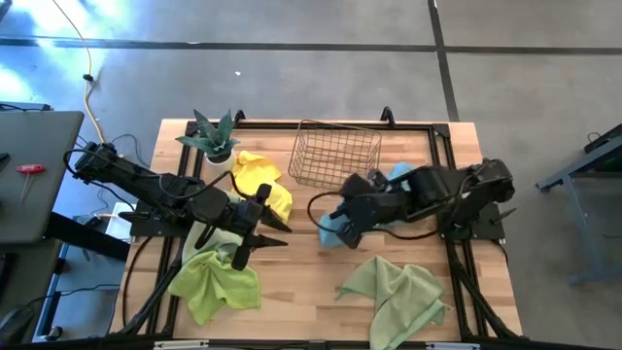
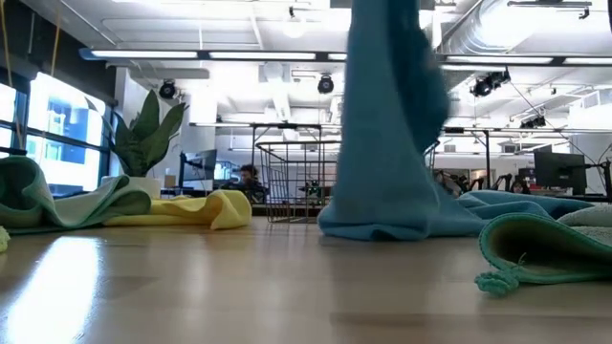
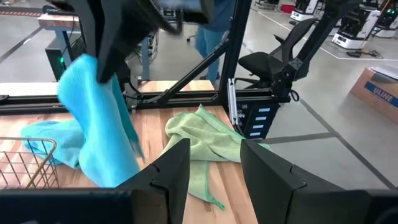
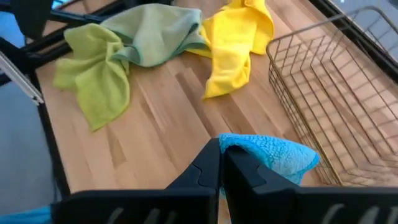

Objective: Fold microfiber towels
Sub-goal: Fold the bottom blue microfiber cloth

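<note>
Seen from above, the right gripper [image 1: 347, 236] is clenched on a light blue towel [image 1: 333, 226] near the middle of the wooden desk [image 1: 311, 292], below a wire basket [image 1: 336, 154], while the left gripper [image 1: 259, 240] hangs with fingers apart and empty between a yellow towel [image 1: 262, 180] and a lime green towel [image 1: 216, 282]; a sage green towel [image 1: 398, 292] lies near the front right. At desk height, the blue towel hangs in a tall column with its lower end resting on the wood. The right wrist view shows blue cloth pinched between shut fingers.

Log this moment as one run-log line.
right gripper: shut on blue towel, lifted, hem on table | left gripper: open, empty, mid-table | yellow towel, lime towel, sage towel: unfolded | basket: empty
</note>
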Action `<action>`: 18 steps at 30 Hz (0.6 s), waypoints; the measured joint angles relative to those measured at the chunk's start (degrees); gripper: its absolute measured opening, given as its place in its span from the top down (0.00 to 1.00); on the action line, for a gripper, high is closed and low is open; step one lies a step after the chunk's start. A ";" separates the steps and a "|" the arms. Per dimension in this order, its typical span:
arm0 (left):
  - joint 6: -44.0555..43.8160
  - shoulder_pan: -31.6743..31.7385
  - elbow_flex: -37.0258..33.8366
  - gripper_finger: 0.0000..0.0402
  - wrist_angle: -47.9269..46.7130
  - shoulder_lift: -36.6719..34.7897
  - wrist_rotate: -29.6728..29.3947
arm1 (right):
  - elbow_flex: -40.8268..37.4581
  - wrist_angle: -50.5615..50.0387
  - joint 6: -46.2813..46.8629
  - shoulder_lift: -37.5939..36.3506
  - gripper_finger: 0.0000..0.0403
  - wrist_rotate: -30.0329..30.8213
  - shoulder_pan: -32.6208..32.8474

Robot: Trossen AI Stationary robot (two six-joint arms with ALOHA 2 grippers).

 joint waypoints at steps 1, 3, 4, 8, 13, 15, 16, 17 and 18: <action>0.00 0.00 0.00 0.67 0.02 0.00 0.00 | -0.02 -0.14 -0.10 0.93 1.00 -0.04 -0.10; 0.00 0.00 0.00 0.67 0.02 0.00 0.00 | -0.03 -0.24 -0.12 2.82 0.98 -0.09 -0.44; 0.00 0.00 0.00 0.67 0.02 0.00 0.00 | -0.04 -0.34 -0.14 3.61 0.97 -0.13 -0.47; -1.10 0.00 0.00 0.67 -0.01 0.00 0.04 | -0.04 0.01 -0.56 6.93 0.88 -0.22 -0.89; -2.75 -0.01 0.01 0.67 -0.67 0.00 0.12 | -0.04 0.38 -1.13 10.28 0.74 -0.34 -1.13; -3.89 -0.05 0.00 0.67 -1.64 0.00 0.37 | -0.04 0.44 -2.30 11.09 0.69 -0.36 -1.05; -4.69 -0.07 0.00 0.67 -2.42 0.00 0.42 | -0.07 0.30 -2.49 11.17 0.66 -0.35 -0.84; -5.36 -0.07 0.00 0.67 -3.41 0.00 0.46 | -0.07 -0.20 -2.44 11.14 0.64 -0.42 -0.63; -6.09 -0.07 0.00 0.67 -4.63 0.00 0.48 | -0.07 -0.94 -2.14 10.83 0.63 -0.59 -0.25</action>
